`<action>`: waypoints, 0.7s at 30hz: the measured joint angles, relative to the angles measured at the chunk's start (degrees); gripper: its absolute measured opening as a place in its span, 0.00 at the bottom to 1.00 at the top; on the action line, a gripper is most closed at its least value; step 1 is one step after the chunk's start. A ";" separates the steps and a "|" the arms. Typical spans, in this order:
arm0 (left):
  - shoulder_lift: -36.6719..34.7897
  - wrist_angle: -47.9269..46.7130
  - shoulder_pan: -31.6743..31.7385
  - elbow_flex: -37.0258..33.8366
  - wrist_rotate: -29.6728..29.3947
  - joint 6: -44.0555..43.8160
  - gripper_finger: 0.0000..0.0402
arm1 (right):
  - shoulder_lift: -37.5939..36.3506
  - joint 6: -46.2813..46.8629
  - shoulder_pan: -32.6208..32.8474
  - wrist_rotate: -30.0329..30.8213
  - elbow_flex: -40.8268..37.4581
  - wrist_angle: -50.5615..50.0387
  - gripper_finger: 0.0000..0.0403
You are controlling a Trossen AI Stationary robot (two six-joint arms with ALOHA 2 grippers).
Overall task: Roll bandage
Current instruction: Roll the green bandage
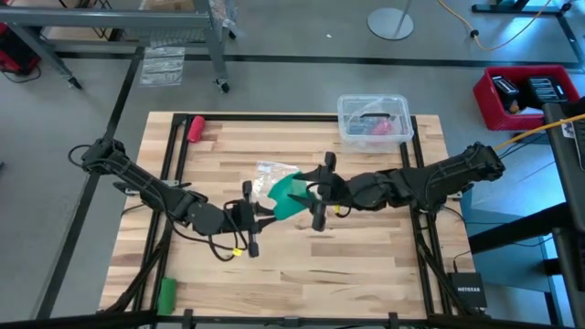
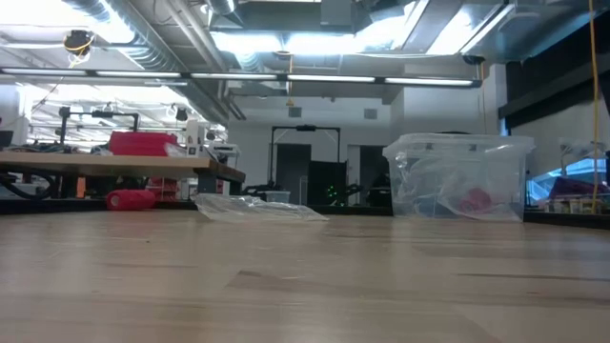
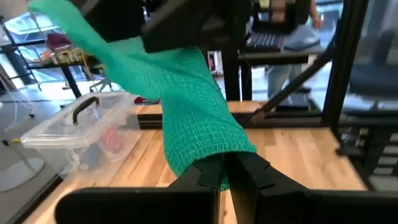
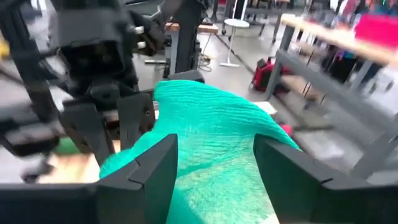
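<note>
Jaws, left gripper (image 3: 225,177): we find them pressed together on one end of the bandage (image 1: 291,195), cloth pinched between the two dark fingers (image 3: 198,179).
Jaws, right gripper (image 4: 214,163): we find them part open, one to each side of the teal cloth and not gripping it.
Bandage: we list a teal-green stretchy band, loose and part unrolled, stretching from the left jaws across to the right jaws, over the middle of the table (image 1: 366,274).
Plastic wrapper (image 1: 271,170): clear, lying flat on the table just beyond the bandage, on the far side of both jaws.
Clear lidded box (image 1: 373,121): we place it well beyond the right jaws, at the table's far edge; something red lies inside.
Pink-red roll (image 1: 196,126): far corner, well apart from the left jaws.
Small green roll (image 1: 166,293): near corner, behind the left jaws.
</note>
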 joint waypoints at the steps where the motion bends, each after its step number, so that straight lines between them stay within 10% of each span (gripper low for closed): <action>1: 0.00 -0.50 -0.02 0.00 -0.12 0.97 0.02 | 0.00 2.94 -0.02 -0.47 0.00 -0.20 0.54; 21: 0.02 -6.26 -1.14 0.00 -8.99 31.89 0.02 | -0.03 24.27 -0.09 -11.39 0.00 -3.85 0.50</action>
